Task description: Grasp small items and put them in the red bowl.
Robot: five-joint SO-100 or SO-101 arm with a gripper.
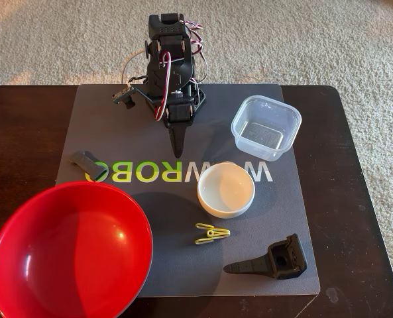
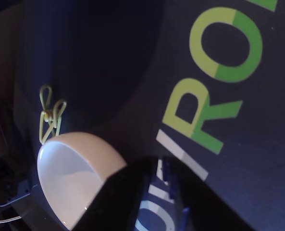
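While the arm [image 1: 171,79] is sitting folded at the far edge of the grey mat [image 1: 116,119], I am seeing its jaws [image 1: 177,147] pointing down toward the mat's lettering [image 1: 183,173], and they are looking pressed together with nothing between them in the fixed view; in the wrist view only dark shapes of them are showing at the bottom [image 2: 154,202], over the mat.

The red bowl [image 1: 70,248] is sitting at the near left of the fixed view, overhanging the mat's left and front edges onto the dark desk [image 1: 24,146], and its rim is running past the bottom of the picture. I am counting one red bowl.

The other things are lying one of each, all on the mat: a clear square tub [image 1: 266,127] at the far right, close to the mat's right edge; a white bowl [image 1: 226,190] near the middle, just in front of the jaws and sitting on the lettering; a grey piece [image 1: 89,164] at the left edge, behind the red bowl; and a black pointed part [image 1: 270,260] near the front right corner. A single yellow-green clip is lying in front of the white bowl.

Open mat is showing between the jaws and the grey piece, and between the clip and the red bowl.
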